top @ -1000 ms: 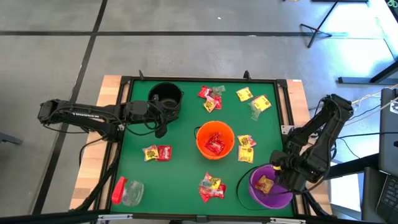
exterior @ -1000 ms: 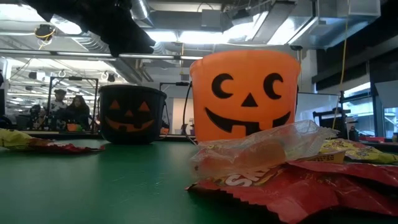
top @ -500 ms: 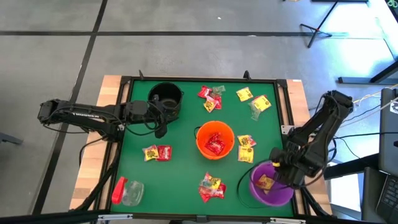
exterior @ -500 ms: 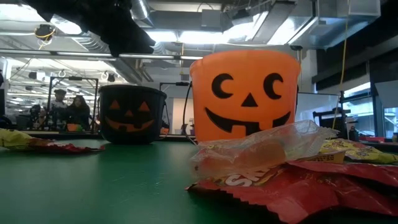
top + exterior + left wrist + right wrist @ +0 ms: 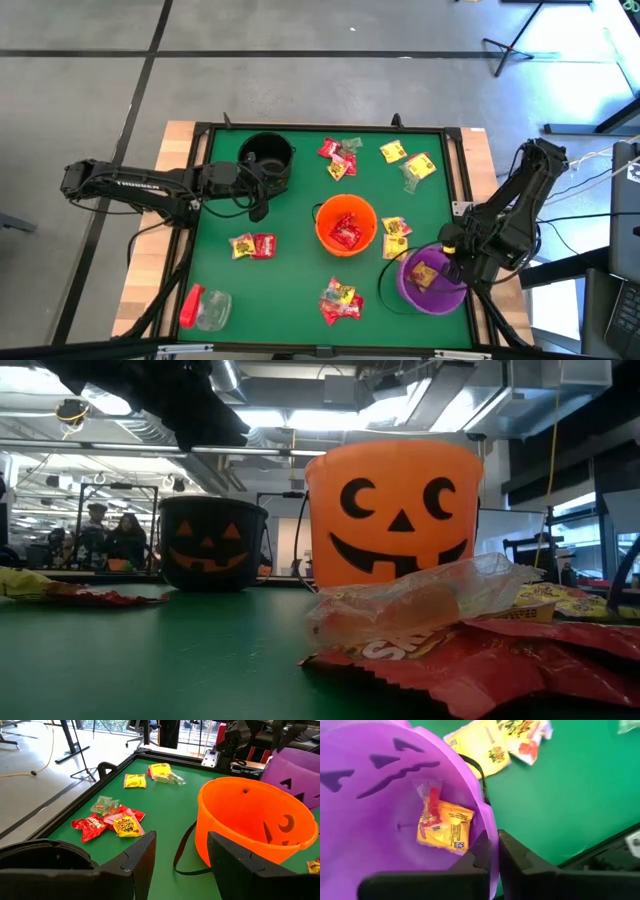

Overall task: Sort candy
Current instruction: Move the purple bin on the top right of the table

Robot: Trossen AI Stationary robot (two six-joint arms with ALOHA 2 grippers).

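Pinched shut on the purple bucket (image 5: 380, 805) rim, right gripper (image 5: 492, 851) best dragging slowly, level, toward the orange bucket (image 5: 345, 225).

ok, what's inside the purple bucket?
The purple bucket holds one yellow packet with a small clear-and-red wrapper lying against it. The right gripper has its jaws shut on the rim. The bucket floor under the packet is covered.

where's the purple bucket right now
In the high view, the purple bucket sits at the table's near-right corner, just right of the orange bucket, its rim pinched by the right tool.
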